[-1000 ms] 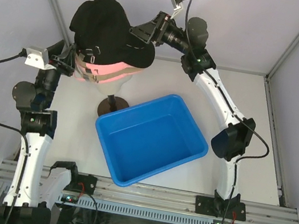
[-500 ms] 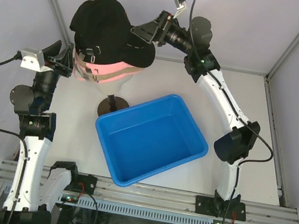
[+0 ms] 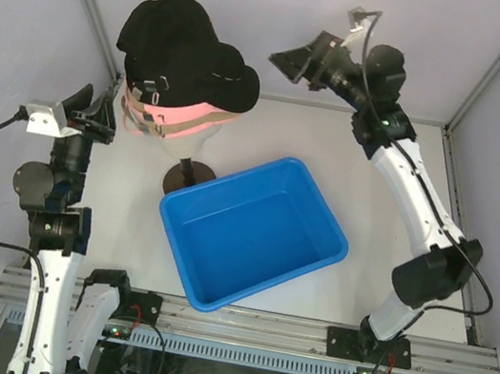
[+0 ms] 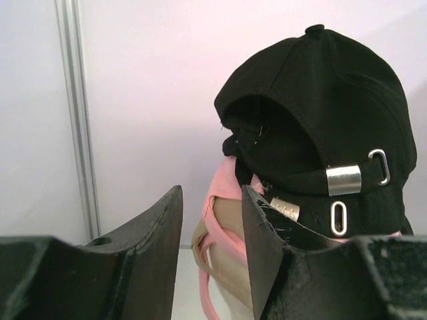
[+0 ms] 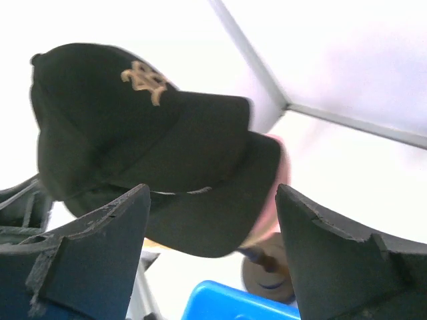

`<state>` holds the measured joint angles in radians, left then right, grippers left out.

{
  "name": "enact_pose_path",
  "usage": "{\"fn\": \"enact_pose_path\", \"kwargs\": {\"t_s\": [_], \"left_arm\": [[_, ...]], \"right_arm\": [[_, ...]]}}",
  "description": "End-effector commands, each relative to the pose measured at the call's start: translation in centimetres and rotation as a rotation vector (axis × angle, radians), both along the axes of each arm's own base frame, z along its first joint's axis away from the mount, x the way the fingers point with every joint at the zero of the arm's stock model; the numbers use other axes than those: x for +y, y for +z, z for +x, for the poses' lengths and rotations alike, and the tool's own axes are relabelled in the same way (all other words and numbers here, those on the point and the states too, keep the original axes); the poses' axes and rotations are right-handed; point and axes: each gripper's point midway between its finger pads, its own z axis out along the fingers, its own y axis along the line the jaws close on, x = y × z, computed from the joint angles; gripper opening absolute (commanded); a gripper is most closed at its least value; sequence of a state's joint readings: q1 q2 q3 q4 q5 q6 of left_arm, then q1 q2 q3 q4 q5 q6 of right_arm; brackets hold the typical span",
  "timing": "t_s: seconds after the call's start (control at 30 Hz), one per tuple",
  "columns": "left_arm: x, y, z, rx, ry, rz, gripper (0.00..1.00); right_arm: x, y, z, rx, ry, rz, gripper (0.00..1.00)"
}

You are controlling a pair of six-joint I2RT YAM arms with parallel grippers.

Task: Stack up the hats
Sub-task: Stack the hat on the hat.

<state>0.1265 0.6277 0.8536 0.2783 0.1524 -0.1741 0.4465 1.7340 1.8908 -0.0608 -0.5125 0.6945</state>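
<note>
As seen from above, hats [image 3: 183, 59] stacked on the mannequin head [image 3: 187, 137] just beyond the far-left corner of the blue bin [image 3: 179, 250], black over pink and tan. Left of the bin, left fingers [image 4: 150, 253] narrowly parted, empty. Beyond the bin's far edge, right fingers [image 5: 100, 260] spread wide, empty.

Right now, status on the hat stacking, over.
Left hand, right hand open, empty, apart from hats. Hats stacked on mannequin head, black cap on top. Blue bin nearby, nothing blocking.
</note>
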Motion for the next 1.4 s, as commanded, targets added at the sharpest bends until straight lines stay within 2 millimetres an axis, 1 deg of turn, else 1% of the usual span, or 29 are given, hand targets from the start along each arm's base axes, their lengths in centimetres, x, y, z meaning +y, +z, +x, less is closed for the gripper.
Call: {"fn": "enact_pose_path", "kwargs": {"t_s": [0.0, 0.07, 0.13, 0.17, 0.23, 0.33, 0.6, 0.7, 0.8, 0.9, 0.93, 1.0, 1.1, 1.2, 1.3, 1.37], "left_arm": [[0.6, -1.1, -1.0, 0.013, 0.028, -0.062, 0.45], [0.8, -1.8, -1.0, 0.026, 0.032, -0.103, 0.44], [0.9, -2.9, -1.0, 0.040, 0.029, -0.136, 0.43], [0.9, -3.3, -1.1, 0.044, 0.026, -0.156, 0.43], [1.1, -4.1, -1.0, 0.054, 0.028, -0.189, 0.43], [1.3, -5.1, -1.2, 0.067, 0.033, -0.230, 0.42], [2.4, -6.5, -1.5, 0.113, 0.091, -0.304, 0.41], [2.5, -6.6, -1.5, 0.120, 0.098, -0.309, 0.41], [2.4, -5.6, -1.7, 0.106, 0.093, -0.319, 0.42], [1.6, -3.5, -2.1, 0.067, 0.044, -0.309, 0.44], [1.3, -2.4, -2.4, 0.043, 0.026, -0.301, 0.45], [0.5, -0.8, -2.8, 0.009, -0.020, -0.280, 0.48], [-0.6, 1.0, -3.4, -0.029, -0.079, -0.244, 0.50], [-1.2, 2.7, -3.9, -0.063, -0.106, -0.224, 0.53], [-1.9, 3.8, -3.9, -0.079, -0.140, -0.190, 0.57], [-2.6, 4.4, -3.6, -0.079, -0.178, -0.165, 0.58]], "right_arm": [[-5.6, -0.4, 0.0, -0.047, -0.209, -0.095, 0.76], [-8.2, -2.6, 0.3, -0.015, -0.311, -0.153, 0.77], [-10.7, -4.5, 0.1, 0.008, -0.408, -0.201, 0.78], [-11.9, -6.4, 0.2, 0.033, -0.460, -0.238, 0.79], [-14.1, -8.3, -0.4, 0.057, -0.545, -0.286, 0.81], [-16.8, -10.2, -1.3, 0.101, -0.657, -0.345, 0.85], [-21.7, -16.5, -3.2, 0.246, -0.888, -0.465, 1.00], [-23.2, -18.6, -3.7, 0.298, -0.962, -0.498, 1.00], [-23.6, -19.5, -3.9, 0.319, -0.991, -0.518, 1.00], [-22.9, -19.0, -4.1, 0.299, -0.968, -0.514, 1.00], [-22.6, -18.6, -4.1, 0.282, -0.959, -0.508, 1.00], [-21.5, -17.4, -4.2, 0.237, -0.924, -0.486, 1.00], [-19.3, -14.8, -4.4, 0.147, -0.851, -0.424, 1.00], [-17.0, -11.8, -4.6, 0.071, -0.787, -0.360, 1.00], [-14.9, -9.0, -4.4, 0.027, -0.735, -0.320, 1.00], [-13.6, -7.5, -4.3, -0.002, -0.705, -0.304, 1.00]]}}
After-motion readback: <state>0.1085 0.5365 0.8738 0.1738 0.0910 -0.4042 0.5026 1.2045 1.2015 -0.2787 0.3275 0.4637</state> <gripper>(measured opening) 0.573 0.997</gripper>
